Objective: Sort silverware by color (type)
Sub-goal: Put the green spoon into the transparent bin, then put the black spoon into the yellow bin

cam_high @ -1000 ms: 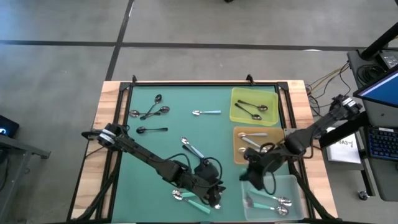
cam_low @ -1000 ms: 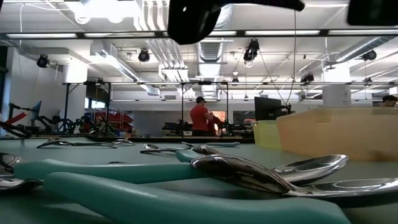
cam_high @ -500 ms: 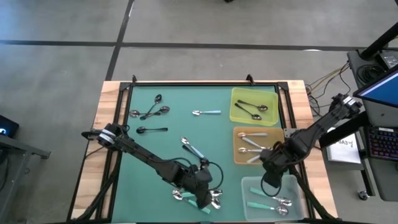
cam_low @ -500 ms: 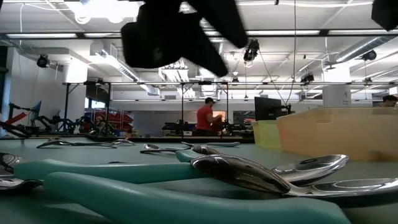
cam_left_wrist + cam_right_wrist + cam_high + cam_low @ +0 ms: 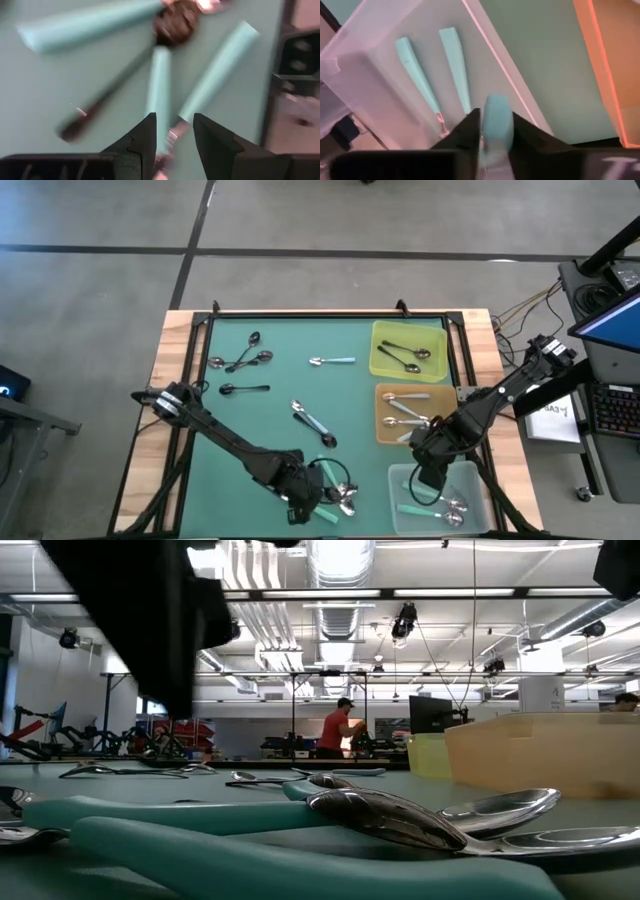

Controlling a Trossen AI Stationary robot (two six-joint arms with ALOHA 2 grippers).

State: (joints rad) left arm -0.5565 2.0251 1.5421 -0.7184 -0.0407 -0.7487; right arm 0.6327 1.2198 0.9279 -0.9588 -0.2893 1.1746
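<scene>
While the near edge of the table is taken by a small heap of teal spoons point(image 5: 340, 500) point(image 5: 250, 815), the left gripper point(image 5: 298, 508) point(image 5: 172, 120) hangs right over them. Its fingers are spread and grasp nothing; in the left wrist view one teal handle lies on the green mat under the gap between them.

Just to the right of this heap is the clear tray point(image 5: 475, 480). Two teal spoons in the tray point(image 5: 420, 508) point(image 5: 455, 60) lie side by side. The right gripper point(image 5: 425, 475) point(image 5: 495, 117) is above the tray's far part, and its fingers are clenched on the handle of a held teal spoon point(image 5: 497, 125).

A little farther stands the orange tray point(image 5: 380, 415) with some pale-handled spoons point(image 5: 405, 412) inside. In the middle of the mat lies a light blue spoon point(image 5: 312, 423), well apart from both grippers.

Farther still, the yellow tray point(image 5: 440, 370) holds two black spoons point(image 5: 405, 355). More loose black spoons point(image 5: 245, 358) lie at the far left, and a second blue spoon point(image 5: 332, 361) between them and the yellow tray.

Beyond the table, a person in a red top point(image 5: 335, 730) stands in the room.
</scene>
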